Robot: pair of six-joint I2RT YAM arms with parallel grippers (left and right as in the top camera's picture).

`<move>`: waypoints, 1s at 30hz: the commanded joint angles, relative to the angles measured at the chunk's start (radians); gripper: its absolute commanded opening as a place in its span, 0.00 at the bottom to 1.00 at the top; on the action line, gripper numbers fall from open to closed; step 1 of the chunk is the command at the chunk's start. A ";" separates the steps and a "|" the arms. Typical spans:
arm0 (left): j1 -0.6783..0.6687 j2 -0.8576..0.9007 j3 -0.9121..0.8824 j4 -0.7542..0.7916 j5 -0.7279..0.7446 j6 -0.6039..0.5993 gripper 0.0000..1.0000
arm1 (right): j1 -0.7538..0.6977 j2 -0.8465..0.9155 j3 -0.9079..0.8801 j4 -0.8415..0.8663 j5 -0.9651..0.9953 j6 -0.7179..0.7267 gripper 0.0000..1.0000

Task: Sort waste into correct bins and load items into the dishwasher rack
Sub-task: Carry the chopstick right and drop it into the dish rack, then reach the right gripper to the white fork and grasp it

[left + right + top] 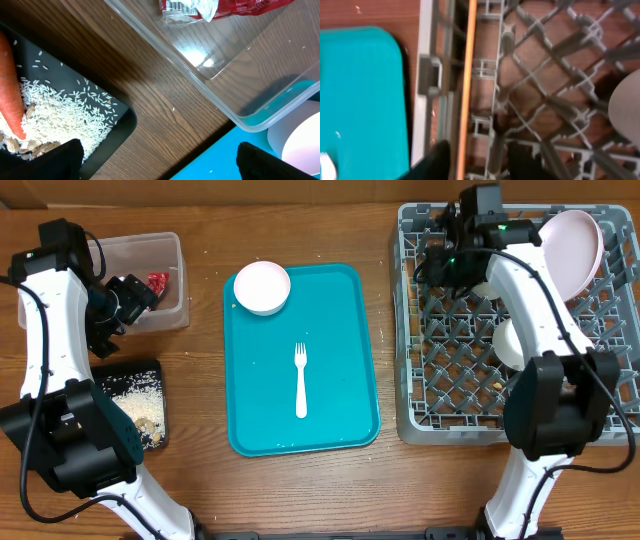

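Right fingers (432, 162), slightly parted, flanked the stick (468, 75) lying in the rack (427, 75) with the plate (575, 240). Left fingers (50, 160) spread wide, empty, near the tub (140, 252). Bowl (262, 286) and fork (300, 380) sat on the teal tray (340, 330), unloaded.

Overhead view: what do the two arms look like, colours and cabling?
The left arm and right arm match: white rounded links, bulky black joints, thin black cables alongside. Small green lights glow near the right wrist. The fingers are black.
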 commanded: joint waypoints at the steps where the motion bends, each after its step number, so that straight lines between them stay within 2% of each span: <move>1: -0.002 -0.006 0.002 -0.003 0.007 -0.020 1.00 | 0.008 -0.033 0.040 -0.035 0.013 0.029 0.46; 5: -0.002 -0.006 0.002 -0.003 0.007 -0.020 1.00 | 0.017 -0.081 0.119 -0.125 -0.002 0.087 0.46; 8: -0.002 -0.006 0.002 -0.003 0.007 -0.020 1.00 | 0.049 -0.131 0.163 -0.180 -0.098 0.111 0.46; 13: -0.002 -0.006 0.002 -0.003 0.007 -0.020 1.00 | 0.181 -0.151 0.155 -0.230 -0.114 0.206 0.47; 14: -0.002 -0.006 0.002 -0.003 0.007 -0.020 1.00 | 0.215 -0.146 0.142 -0.230 -0.115 0.219 0.50; 17: -0.002 -0.006 0.002 -0.003 0.007 -0.020 1.00 | 0.322 -0.125 0.073 -0.193 -0.063 0.301 0.64; 19: -0.002 -0.006 0.002 -0.003 0.007 -0.020 1.00 | 0.395 -0.106 0.007 -0.143 -0.006 0.373 0.67; 24: -0.002 -0.006 0.002 -0.003 0.007 -0.020 1.00 | 0.547 -0.029 -0.137 0.008 0.033 0.476 0.71; 30: -0.002 -0.006 0.002 -0.003 0.007 -0.020 1.00 | 0.637 0.087 -0.171 0.061 0.096 0.575 0.70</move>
